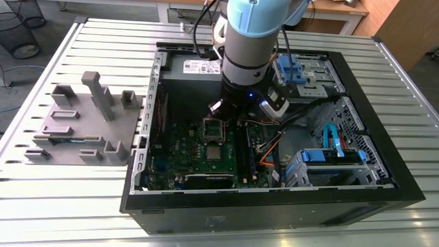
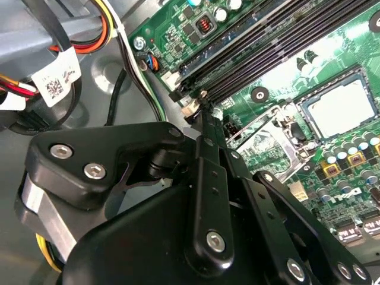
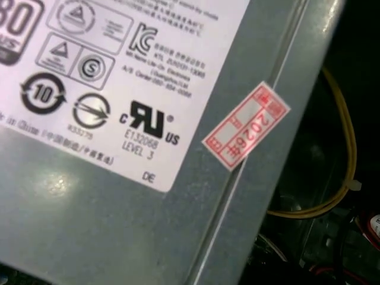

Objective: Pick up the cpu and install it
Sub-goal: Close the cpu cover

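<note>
The cpu (image 1: 215,153) is a small silver square lying flat in the motherboard socket, and in the second wrist view the cpu (image 2: 337,110) shows its shiny top inside the socket frame. The socket's metal load plate (image 2: 267,139) stands flipped open beside it. My gripper (image 1: 231,116) hangs inside the open computer case (image 1: 384,154), just above the raised load plate (image 1: 214,128) and beyond the cpu. In the second wrist view my gripper (image 2: 202,116) is shut, its black fingers drawn together with nothing between them, tips near the memory slots (image 2: 267,53).
The grey power supply (image 3: 119,196) fills the back of the case, with yellow cables (image 3: 341,178) beside it. Bundled wires (image 2: 101,24) and blue drive brackets (image 1: 329,154) crowd the exterior view's right. A grey tray (image 1: 75,128) stands on the slatted table to the left.
</note>
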`<move>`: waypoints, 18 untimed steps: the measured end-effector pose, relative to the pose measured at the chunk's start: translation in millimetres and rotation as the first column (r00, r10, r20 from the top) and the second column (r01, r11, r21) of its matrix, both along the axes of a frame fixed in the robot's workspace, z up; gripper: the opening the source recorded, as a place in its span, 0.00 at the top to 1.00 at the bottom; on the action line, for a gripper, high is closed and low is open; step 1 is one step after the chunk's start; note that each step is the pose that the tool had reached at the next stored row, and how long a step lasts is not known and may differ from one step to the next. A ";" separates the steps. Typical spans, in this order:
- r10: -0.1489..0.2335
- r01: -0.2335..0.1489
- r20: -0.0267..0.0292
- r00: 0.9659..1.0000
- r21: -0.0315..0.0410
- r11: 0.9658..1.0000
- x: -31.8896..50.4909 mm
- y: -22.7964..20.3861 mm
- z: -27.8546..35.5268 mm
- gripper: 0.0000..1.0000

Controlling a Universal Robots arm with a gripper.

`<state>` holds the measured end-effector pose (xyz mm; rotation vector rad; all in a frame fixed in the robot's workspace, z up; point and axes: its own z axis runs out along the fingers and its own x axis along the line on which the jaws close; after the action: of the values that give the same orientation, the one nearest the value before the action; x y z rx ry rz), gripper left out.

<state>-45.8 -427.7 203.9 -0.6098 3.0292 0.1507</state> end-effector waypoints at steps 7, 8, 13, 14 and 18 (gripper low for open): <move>0.000 0.000 0.002 1.000 0.000 1.000 -2.8 3.2 -1.5 0.89; 0.000 0.000 0.002 1.000 0.000 1.000 -3.1 3.7 -1.6 0.89; 0.000 0.000 0.002 1.000 0.000 1.000 -5.0 4.9 -2.4 0.89; 0.000 0.000 0.002 1.000 0.000 1.000 -5.1 4.9 -2.4 0.89; 0.002 -0.002 0.002 1.000 -0.003 1.000 -5.4 5.1 -2.6 0.89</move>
<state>-51.2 -422.6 201.3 -0.6126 3.0275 0.1456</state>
